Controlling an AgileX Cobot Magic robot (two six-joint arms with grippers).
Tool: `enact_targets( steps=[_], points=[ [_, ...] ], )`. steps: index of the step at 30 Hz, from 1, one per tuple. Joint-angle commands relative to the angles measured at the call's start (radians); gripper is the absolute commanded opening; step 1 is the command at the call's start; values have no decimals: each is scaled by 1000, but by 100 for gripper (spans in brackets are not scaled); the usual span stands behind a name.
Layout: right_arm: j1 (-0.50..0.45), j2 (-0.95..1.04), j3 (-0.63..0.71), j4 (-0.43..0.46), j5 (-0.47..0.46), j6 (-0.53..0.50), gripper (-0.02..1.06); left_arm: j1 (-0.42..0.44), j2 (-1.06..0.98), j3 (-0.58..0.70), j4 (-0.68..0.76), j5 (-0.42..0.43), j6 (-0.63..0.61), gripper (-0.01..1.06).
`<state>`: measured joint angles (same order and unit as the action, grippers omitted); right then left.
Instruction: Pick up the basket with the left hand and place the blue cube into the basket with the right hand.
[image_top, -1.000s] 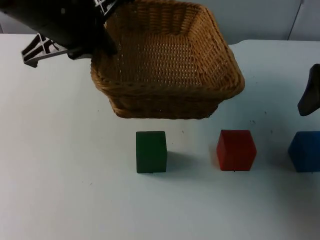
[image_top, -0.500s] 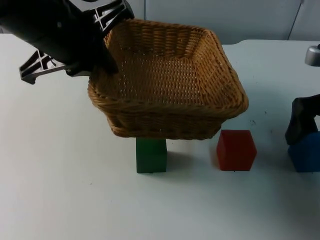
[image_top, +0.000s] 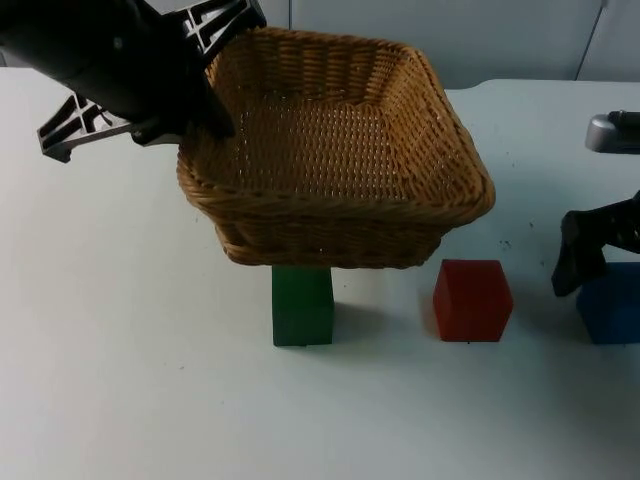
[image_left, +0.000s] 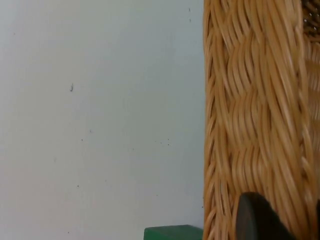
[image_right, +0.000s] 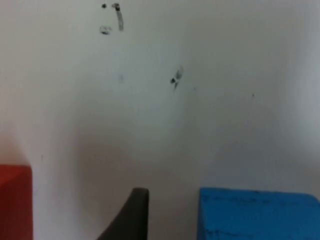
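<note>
Square tan wicker basket (image_top: 335, 150): held off the white surface (image_top: 120, 380) by its left rim, on which the left gripper (image_top: 195, 110) is closed. Its near wall hides the top of the green wooden cube (image_top: 302, 305). Red wooden cube (image_top: 471, 299): fully seen. Blue wooden cube (image_top: 610, 302): on the surface, cut off at the picture's right edge. Right gripper (image_top: 590, 255): just beside the blue cube; one finger (image_right: 131, 215) is seen left of it, opening not discernible. Grey partition wall (image_top: 500, 40) behind.
</note>
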<state>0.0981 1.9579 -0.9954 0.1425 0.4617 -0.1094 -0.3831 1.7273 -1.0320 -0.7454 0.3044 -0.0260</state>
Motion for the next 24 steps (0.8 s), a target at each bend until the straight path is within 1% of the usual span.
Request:
enact_targets(
  steps=[1, 5, 7, 8, 9, 10, 12, 13, 16, 17, 18, 19, 20, 21, 22, 24],
  points=[
    [3, 15, -8, -11, 2, 1, 96, -5, -19, -1, -26, -28, 0, 0],
    [3, 23, -8, -11, 12, 1, 90, -5, -19, -1, -29, -38, 0, 0],
    [3, 23, -8, -11, 14, 5, 84, -5, -19, -1, -29, -42, 0, 0],
    [3, 23, -8, -11, 14, 5, 84, -5, -19, -1, -29, -42, 0, 0],
    [3, 23, -8, -11, 14, 5, 80, -5, -19, -1, -29, -44, 0, 0],
    [3, 23, -8, -11, 14, 5, 71, -5, -19, -1, -29, -44, 0, 0],
    [3, 23, -8, -11, 14, 11, 59, -5, -19, -1, -29, -47, 0, 0],
    [3, 23, -8, -11, 14, 11, 59, -5, -19, -1, -29, -47, 0, 0],
    [3, 23, -8, -11, 14, 30, 39, -5, -19, -1, -31, -50, 0, 0],
    [3, 23, -8, -11, 14, 30, 39, -5, -19, -1, -31, -50, 0, 0],
    [3, 23, -8, -11, 14, 30, 32, -5, -19, -1, -31, -52, 0, 0],
    [3, 23, -8, -11, 16, 30, 18, -5, -19, -1, -31, -52, 0, 0],
    [3, 23, -8, -11, 16, 30, 8, -5, -19, -1, -31, -52, 0, 0],
    [3, 23, -8, -11, 16, 30, 8, -5, -19, -1, -31, -52, 0, 0],
    [3, 23, -8, -13, 17, 30, 0, -5, -19, -1, -31, -54, 0, 0],
    [3, 20, -8, -13, 17, 30, 0, -5, -19, -1, -31, -54, 0, 0]
  ],
)
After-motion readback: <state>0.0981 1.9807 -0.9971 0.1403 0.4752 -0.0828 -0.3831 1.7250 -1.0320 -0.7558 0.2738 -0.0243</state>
